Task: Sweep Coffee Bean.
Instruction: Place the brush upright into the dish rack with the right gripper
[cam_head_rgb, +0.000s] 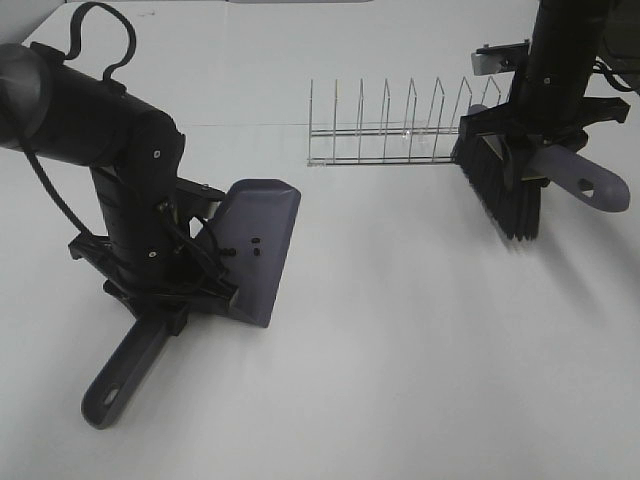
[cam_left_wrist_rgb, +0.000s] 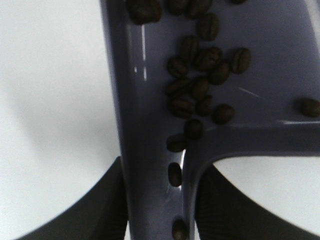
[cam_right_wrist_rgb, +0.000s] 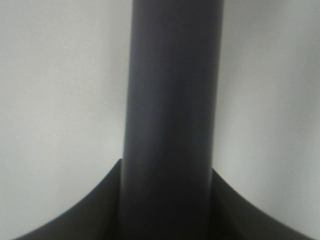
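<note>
**Q:** Where are the beans, anything sketchy?

**A:** My left gripper (cam_left_wrist_rgb: 160, 212) is clamped on the grey-purple plastic dustpan (cam_head_rgb: 262, 225) handle, and my right gripper (cam_right_wrist_rgb: 170, 205) is clamped on the black-bristled brush (cam_head_rgb: 500, 190). The dark oval coffee beans (cam_left_wrist_rgb: 200, 85) sit in the pan, a few down its handle channel. Its long axis runs handle to lip, with the lip toward the wire rack (cam_head_rgb: 390, 135). Tilt it lip-down and I reckon they'd roll out.

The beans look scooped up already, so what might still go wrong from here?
The dustpan is tilted in the left gripper, and some coffee beans sit down its handle channel; more tilt might spill them. The brush in the right gripper hangs right by the wire rack, so a swing might snag it.
</note>
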